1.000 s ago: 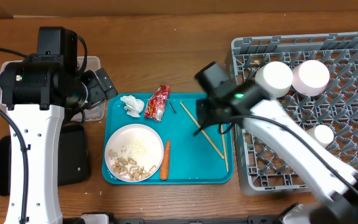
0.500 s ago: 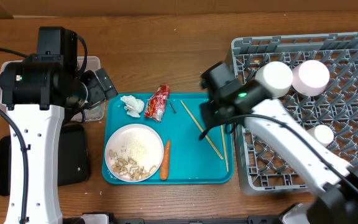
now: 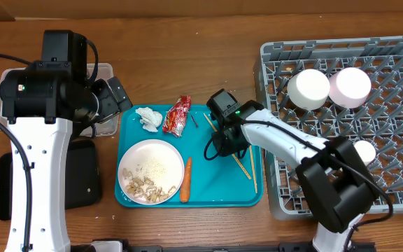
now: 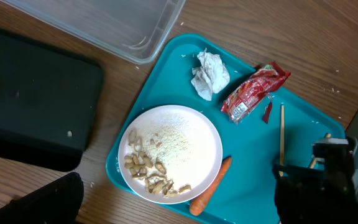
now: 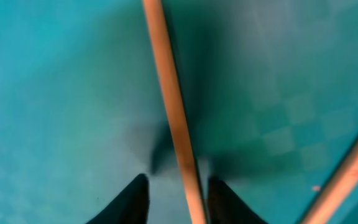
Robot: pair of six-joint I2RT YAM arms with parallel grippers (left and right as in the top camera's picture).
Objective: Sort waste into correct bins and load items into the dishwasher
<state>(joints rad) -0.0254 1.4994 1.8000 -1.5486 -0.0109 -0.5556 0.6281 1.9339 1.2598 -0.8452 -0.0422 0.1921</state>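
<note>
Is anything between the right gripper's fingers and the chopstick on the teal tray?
Nothing visible. In the right wrist view the chopstick runs straight between the two fingers of the right gripper, with only bare teal tray around it. The second chopstick lies apart, to the side.

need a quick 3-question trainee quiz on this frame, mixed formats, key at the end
1. True or false: the carrot lies on the teal tray, not on the plate.
2. Pick one: what lies between the fingers of the right gripper? A) a spoon B) a chopstick C) a fork
3. Short answer: which two pieces of waste lie at the tray's far edge, beyond the plate?

Key: 1 true. 2 B. 3 the crumpled tissue and the red wrapper.
</note>
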